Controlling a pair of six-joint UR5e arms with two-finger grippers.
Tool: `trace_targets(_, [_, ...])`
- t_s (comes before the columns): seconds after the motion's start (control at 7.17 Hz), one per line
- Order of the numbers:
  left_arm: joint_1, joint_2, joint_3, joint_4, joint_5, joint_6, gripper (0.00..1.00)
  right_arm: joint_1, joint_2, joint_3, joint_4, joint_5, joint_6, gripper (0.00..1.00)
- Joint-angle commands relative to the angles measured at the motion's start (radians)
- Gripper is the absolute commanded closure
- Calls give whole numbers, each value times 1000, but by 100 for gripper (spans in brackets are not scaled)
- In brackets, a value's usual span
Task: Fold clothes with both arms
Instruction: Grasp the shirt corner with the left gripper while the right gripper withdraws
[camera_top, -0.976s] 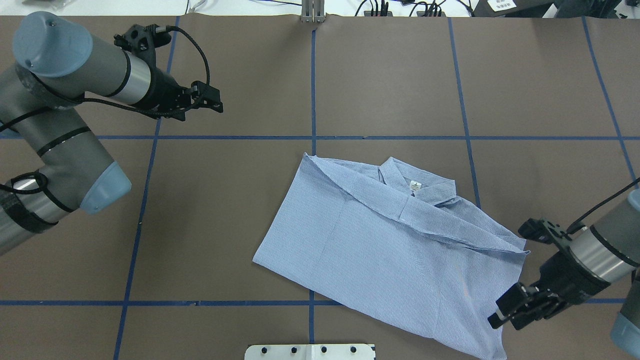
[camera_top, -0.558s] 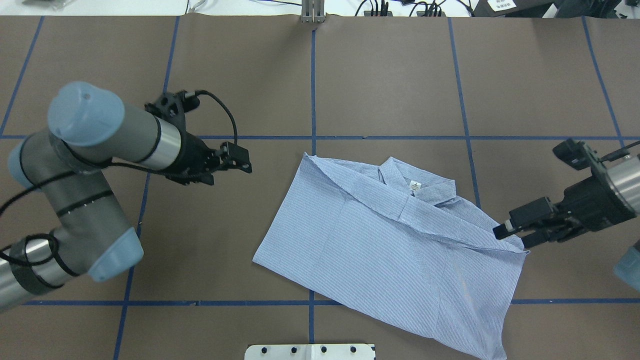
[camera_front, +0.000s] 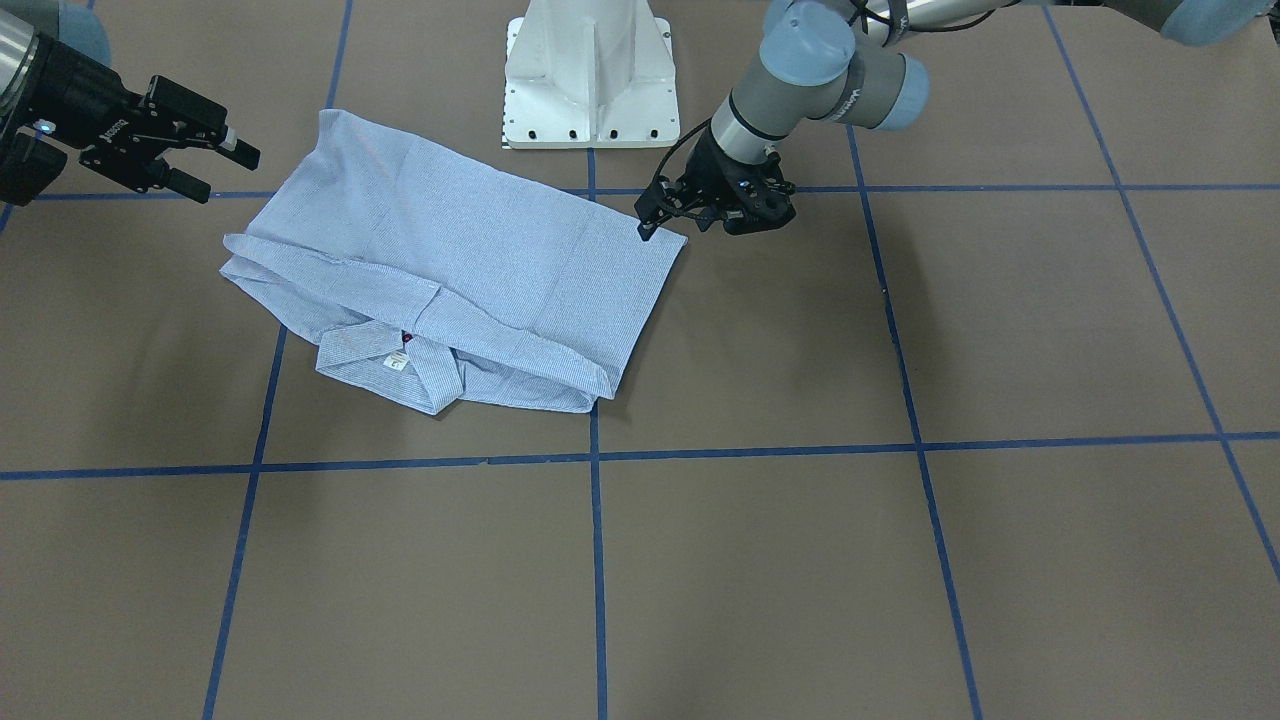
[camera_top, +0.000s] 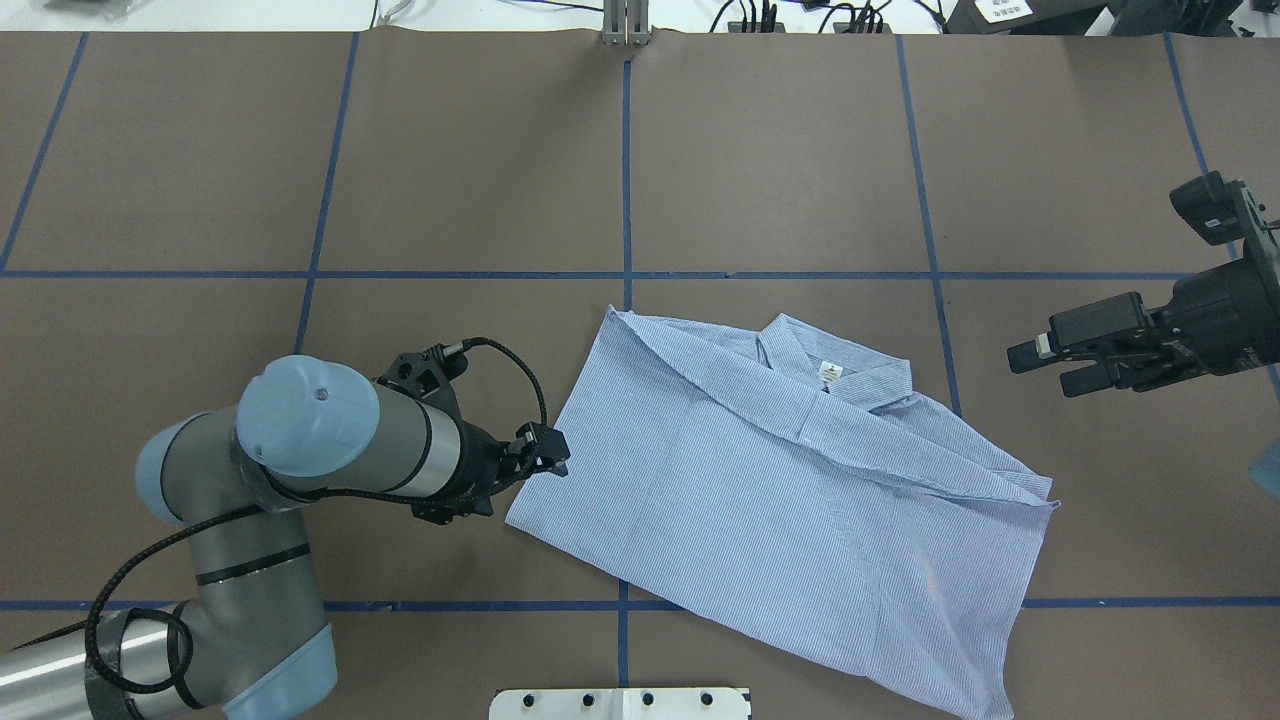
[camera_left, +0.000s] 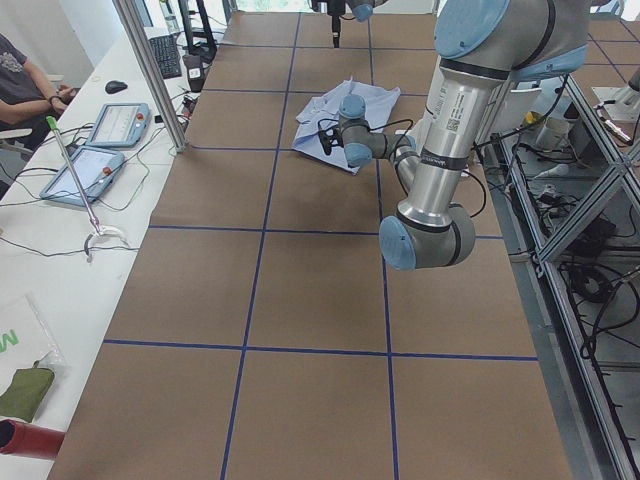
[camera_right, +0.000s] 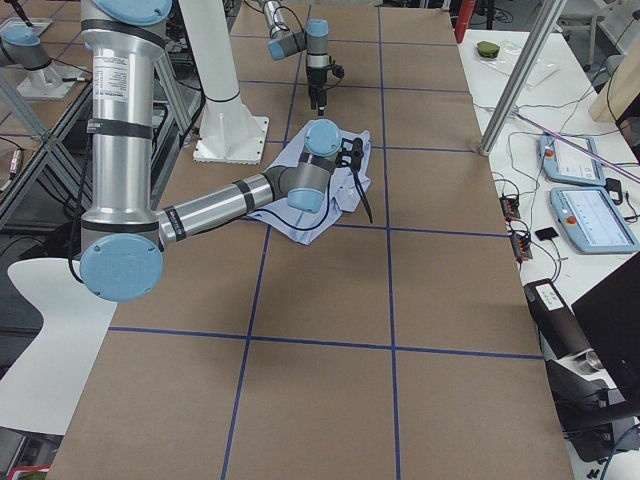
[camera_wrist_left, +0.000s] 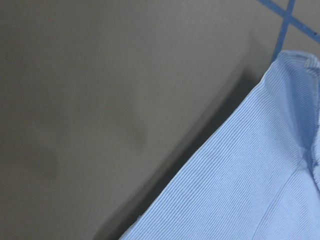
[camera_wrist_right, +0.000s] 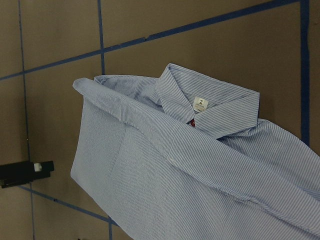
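Shirt (camera_top: 760, 500): you have it lying flat and part-folded on the brown table (camera_top: 450, 150), just right of centre in the overhead view. The collar (camera_top: 790, 345) sits at its 12 o'clock. The white neck label (camera_top: 829, 372) faces up, and a red button (camera_wrist_right: 190, 122) shows just below it in the right wrist view. One folded layer crosses the body on a slant from 10 o'clock to 3 o'clock. The hem end trails off toward 5 o'clock, near the table's edge.

Left gripper (camera_top: 548, 462): you will find it low at the shirt's 9 o'clock, just beside the left corner. Its wrist view shows only the striped edge, its shadow and bare table, with no fingers in frame. I cannot tell whether the claw is apart or closed, nor whether it touches the cloth.

Right gripper (camera_top: 1040, 372): it hangs well apart from the shirt, out at its 2 o'clock. The claw is spread and holds nothing. One finger (camera_wrist_right: 27, 170) with a white tip shows at the left edge of its wrist view.

Other: blue tape lines (camera_top: 625, 180) grid the table. In the front view the white base (camera_front: 590, 70) stands at the shirt's 1 o'clock.
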Motion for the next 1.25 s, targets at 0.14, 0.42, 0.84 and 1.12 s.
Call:
trace_targets(0.14, [46, -3, 5, 79, 29, -19, 8, 5, 2, 0, 0, -2, 0, 0])
trace_targets(0.42, [48, -4, 9, 79, 29, -20, 15, 5, 2, -1, 0, -2, 0, 0])
trace_targets(0.84, [45, -12, 22, 79, 41, -20, 21, 5, 0, -3, 0, -2, 0, 0])
trace_targets(1.12, [45, -18, 37, 79, 48, -20, 27, 5, 0, -4, 0, -2, 0, 0])
